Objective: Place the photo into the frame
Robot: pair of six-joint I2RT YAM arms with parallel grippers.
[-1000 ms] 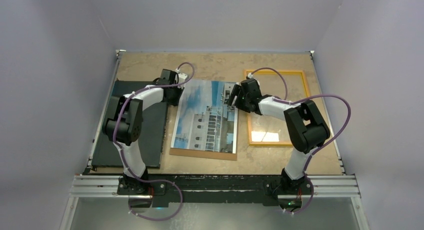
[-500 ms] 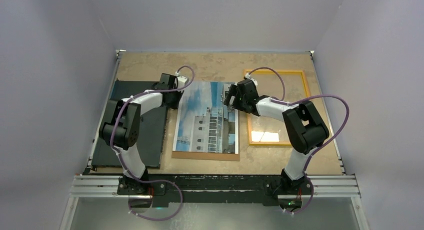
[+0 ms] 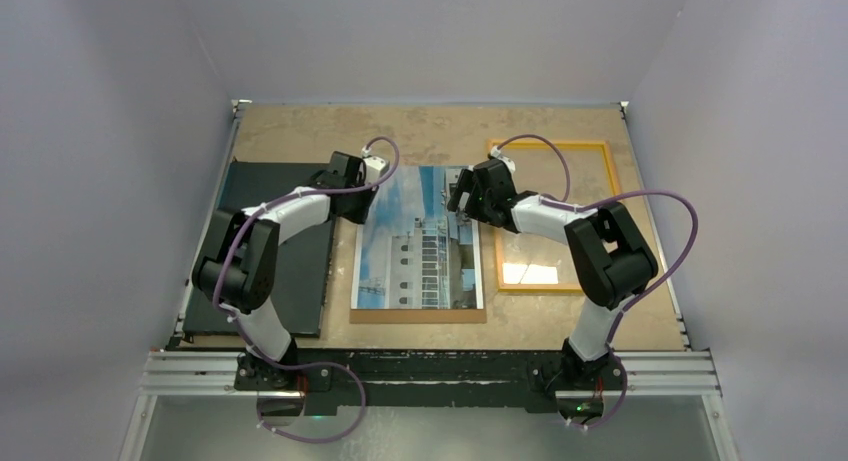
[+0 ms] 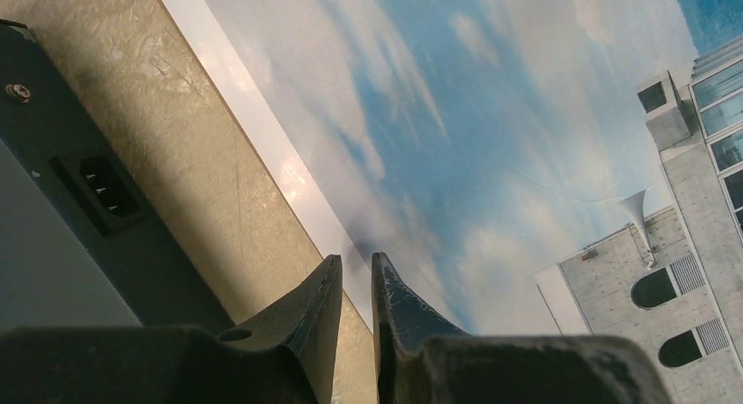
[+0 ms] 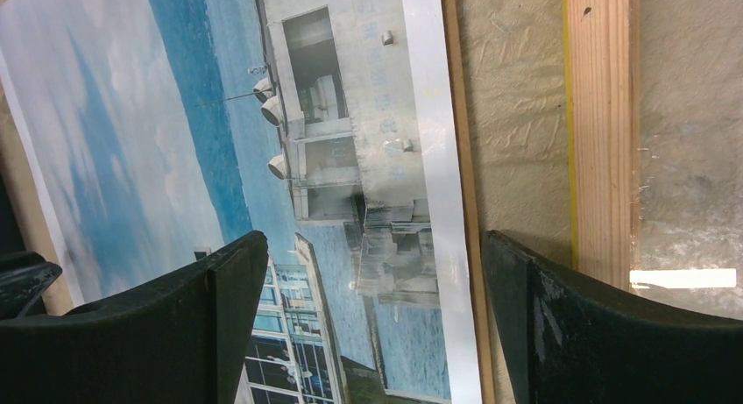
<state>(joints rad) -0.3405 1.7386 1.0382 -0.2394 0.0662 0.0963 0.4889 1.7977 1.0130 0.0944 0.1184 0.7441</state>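
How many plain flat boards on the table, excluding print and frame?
1. A black flat rectangular device with a power socket, not a plain board, lies at the left; a thin brown backing board sits under the large rectangular building photo, its near edge showing. More could hide beneath the photo.

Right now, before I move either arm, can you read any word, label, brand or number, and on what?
None can be read.
The large print of a white building against blue sky: no legible writing; faint marks on its wall are too blurred.
The yellow-orange wooden picture frame, flat black device, brown backing board: no text.
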